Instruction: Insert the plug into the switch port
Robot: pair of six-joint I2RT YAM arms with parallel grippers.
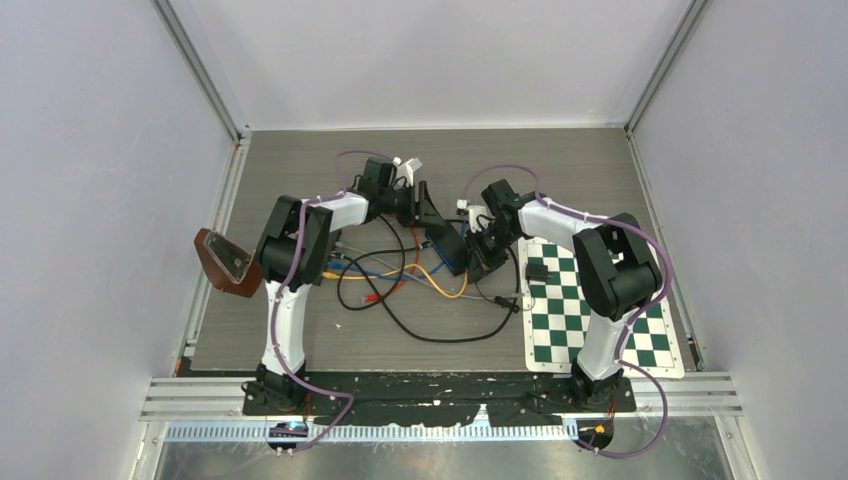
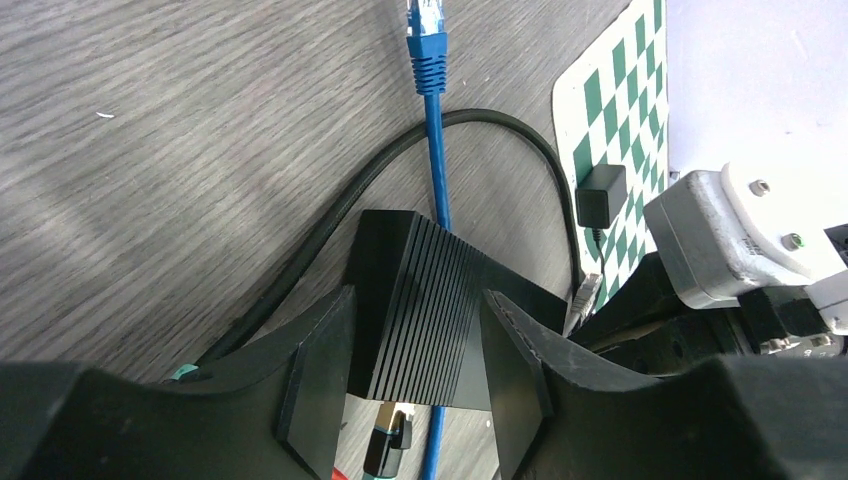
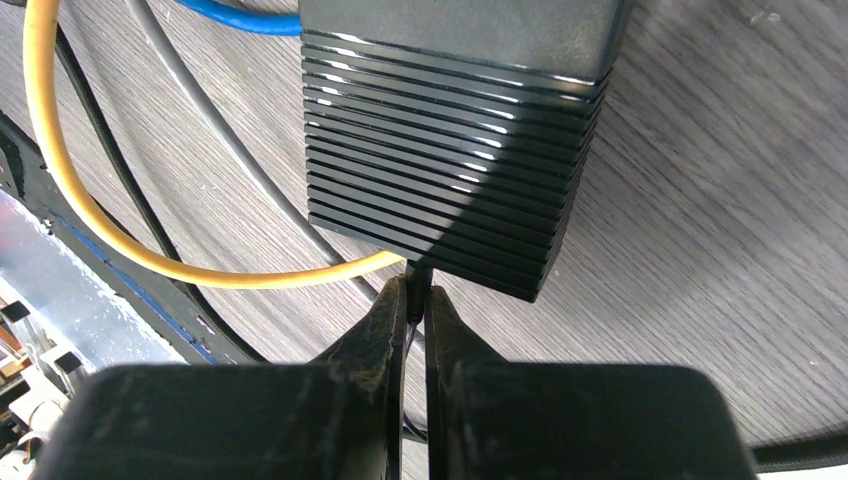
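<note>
Left gripper fingers stand half-wide astride the black ribbed plastic switch box on the grey wood-grain table; I cannot tell whether they clamp it; right gripper fingers pinch narrow on a thin black piece touching the box's ribbed edge; I cannot confirm it is the plug.

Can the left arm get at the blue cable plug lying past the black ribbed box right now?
Probably, though not at once. The blue cable plug lies uncovered beyond the left gripper, but its fingers flank the black ribbed switch box, so it must back off that first.
</note>
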